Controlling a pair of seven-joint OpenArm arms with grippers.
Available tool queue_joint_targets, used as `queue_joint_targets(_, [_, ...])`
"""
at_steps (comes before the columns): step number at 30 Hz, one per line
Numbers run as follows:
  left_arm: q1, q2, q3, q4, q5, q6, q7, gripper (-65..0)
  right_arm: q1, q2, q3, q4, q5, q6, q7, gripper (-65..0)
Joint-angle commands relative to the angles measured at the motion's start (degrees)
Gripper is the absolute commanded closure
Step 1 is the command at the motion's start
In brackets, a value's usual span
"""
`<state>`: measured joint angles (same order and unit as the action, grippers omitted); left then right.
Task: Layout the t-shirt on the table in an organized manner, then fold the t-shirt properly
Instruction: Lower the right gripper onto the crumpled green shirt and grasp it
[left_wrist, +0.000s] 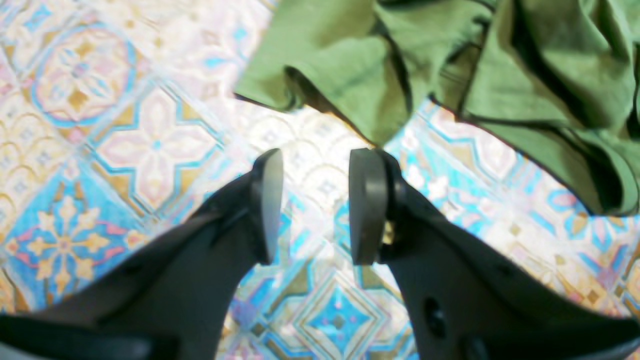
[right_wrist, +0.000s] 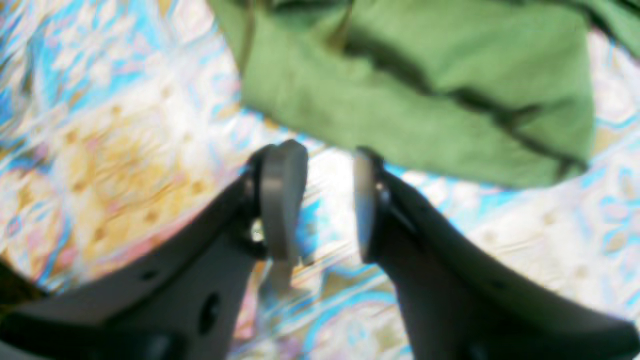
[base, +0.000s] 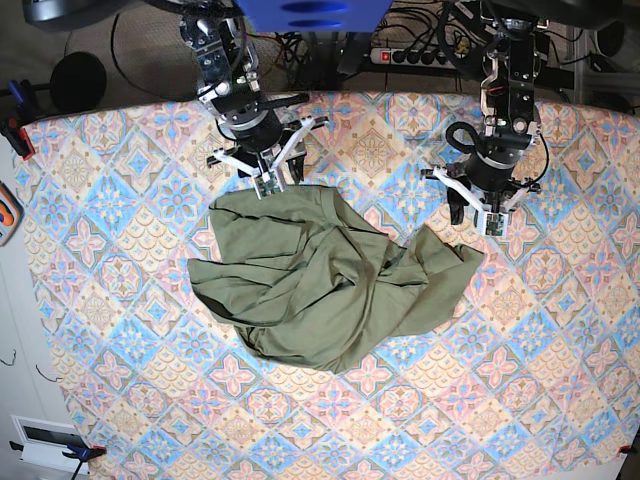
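The olive-green t-shirt (base: 320, 280) lies crumpled and bunched in the middle of the patterned table (base: 120, 300). My right gripper (base: 268, 185) hangs open just past the shirt's far left edge. In the right wrist view the gripper (right_wrist: 325, 165) holds nothing, and a shirt fold (right_wrist: 410, 100) lies just beyond its tips. My left gripper (base: 490, 222) is open over the tiles beside the shirt's far right corner. In the left wrist view the gripper (left_wrist: 316, 165) is empty, with a pointed corner of the shirt (left_wrist: 370, 80) close to its right finger (left_wrist: 367, 205).
Bare patterned tabletop (left_wrist: 150, 145) surrounds the shirt on all sides. A power strip and cables (base: 420, 50) sit behind the table's far edge. An orange object (base: 6, 215) and a red clamp (base: 16, 135) are at the left edge.
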<state>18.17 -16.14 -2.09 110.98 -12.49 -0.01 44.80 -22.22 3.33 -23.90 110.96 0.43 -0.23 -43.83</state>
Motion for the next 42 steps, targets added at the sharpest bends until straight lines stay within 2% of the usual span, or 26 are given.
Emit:
queue_joint_targets(1, [0.33,-0.43,-0.42,1.07,-0.04,0.23,-1.24,-22.0,1.43,-0.04,-0.06,0.91,0.06,0.01,0.10,-21.5])
queue_joint_targets(5, [0.86,-0.43,-0.42,1.07,-0.04,0.23,-1.24,-22.0,4.77,-0.04,-0.23,-0.32,0.06,0.01,-1.13,-25.0])
queue_joint_targets(15, [0.86,-0.34,-0.42,1.07,-0.04,0.23,-0.97,-22.0,6.70,-0.21,-0.76,-4.89,0.06,0.01,-1.40,-26.8])
queue_joint_targets(20, [0.86,-0.34,-0.42,0.98,-0.04,0.23,-0.88,-22.0,6.70,-2.32,-3.22,-6.56,-0.21,-0.17,-2.89,-31.7])
queue_joint_targets(27, [0.86,-0.34,-0.33,0.89,-0.04,0.23,-0.88,-22.0,11.98,-2.94,-5.95,-11.13,-0.29,-0.17,-2.89,-31.8])
queue_joint_targets(34, [2.09,-0.25,-0.42,0.80,-0.04,0.23,-1.06,-22.0,13.12,-4.61,-5.95,-14.39,-0.29,-0.17,-2.72,-31.8])
queue_joint_targets(42, [2.09,0.80,-0.42,0.80,-0.04,0.23,-0.88,-22.0,16.37,-4.87,-6.03,-18.25,-0.29,-0.17,-2.54,-31.9])
